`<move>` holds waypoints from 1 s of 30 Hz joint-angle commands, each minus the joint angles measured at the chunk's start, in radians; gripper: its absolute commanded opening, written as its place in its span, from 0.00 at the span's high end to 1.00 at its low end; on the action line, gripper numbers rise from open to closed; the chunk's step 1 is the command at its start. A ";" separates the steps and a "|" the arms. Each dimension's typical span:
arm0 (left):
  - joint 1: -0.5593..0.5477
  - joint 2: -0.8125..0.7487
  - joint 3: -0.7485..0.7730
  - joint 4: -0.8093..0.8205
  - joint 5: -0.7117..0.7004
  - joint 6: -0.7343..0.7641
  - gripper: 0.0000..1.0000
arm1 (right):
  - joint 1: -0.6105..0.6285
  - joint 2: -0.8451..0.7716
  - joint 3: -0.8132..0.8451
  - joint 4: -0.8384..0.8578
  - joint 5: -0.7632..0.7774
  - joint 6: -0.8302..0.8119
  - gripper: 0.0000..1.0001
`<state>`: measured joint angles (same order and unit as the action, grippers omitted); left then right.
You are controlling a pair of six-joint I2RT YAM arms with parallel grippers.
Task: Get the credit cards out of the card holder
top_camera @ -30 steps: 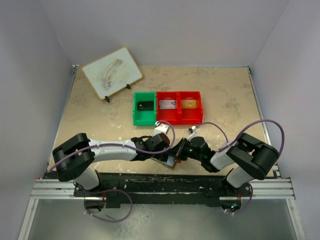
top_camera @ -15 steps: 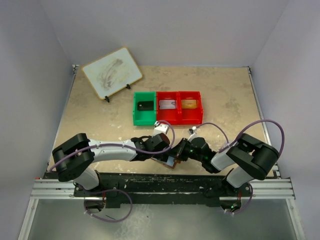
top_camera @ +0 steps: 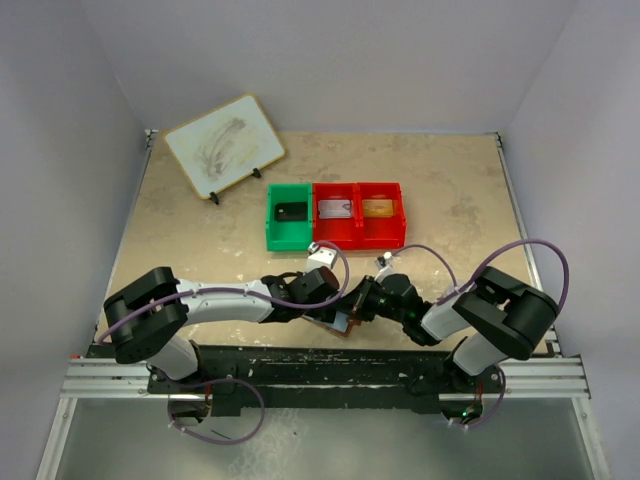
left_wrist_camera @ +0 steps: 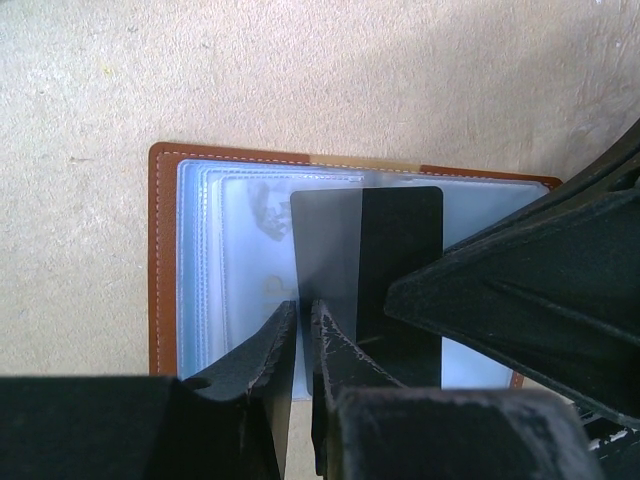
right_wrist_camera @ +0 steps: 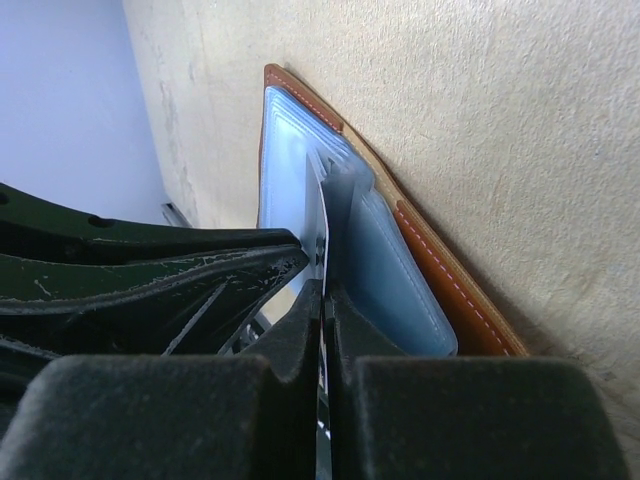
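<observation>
The card holder (left_wrist_camera: 163, 260), brown leather with pale blue clear sleeves, lies open on the table near the front edge (top_camera: 336, 324). A black credit card (left_wrist_camera: 400, 240) sticks partly out of one frosted sleeve. My left gripper (left_wrist_camera: 302, 308) is shut on the lower edge of that sleeve. My right gripper (right_wrist_camera: 326, 290) is shut on the card, which shows edge-on as a thin pale strip (right_wrist_camera: 323, 235) beside the blue sleeves and the brown cover (right_wrist_camera: 440, 270). In the top view both grippers meet over the holder, the left (top_camera: 322, 306) and the right (top_camera: 352, 310).
A green bin (top_camera: 271, 222) holding a dark card and two joined red bins (top_camera: 358, 237) holding cards stand behind the holder. A small whiteboard (top_camera: 224, 145) on a stand is at the back left. Walls close in the table on three sides.
The right gripper has not visibly moved. The left arm and the card holder have not visibly moved.
</observation>
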<state>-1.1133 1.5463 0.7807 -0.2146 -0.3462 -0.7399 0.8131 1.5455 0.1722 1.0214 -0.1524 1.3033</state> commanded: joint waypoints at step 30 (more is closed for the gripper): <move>-0.005 -0.057 -0.028 -0.061 -0.076 -0.031 0.91 | 0.009 -0.348 -0.074 -0.226 0.058 -0.109 1.00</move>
<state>-1.1152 1.5288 0.7700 -0.2310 -0.3935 -0.7517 0.8181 1.2766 0.0914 0.8608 -0.1261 1.2648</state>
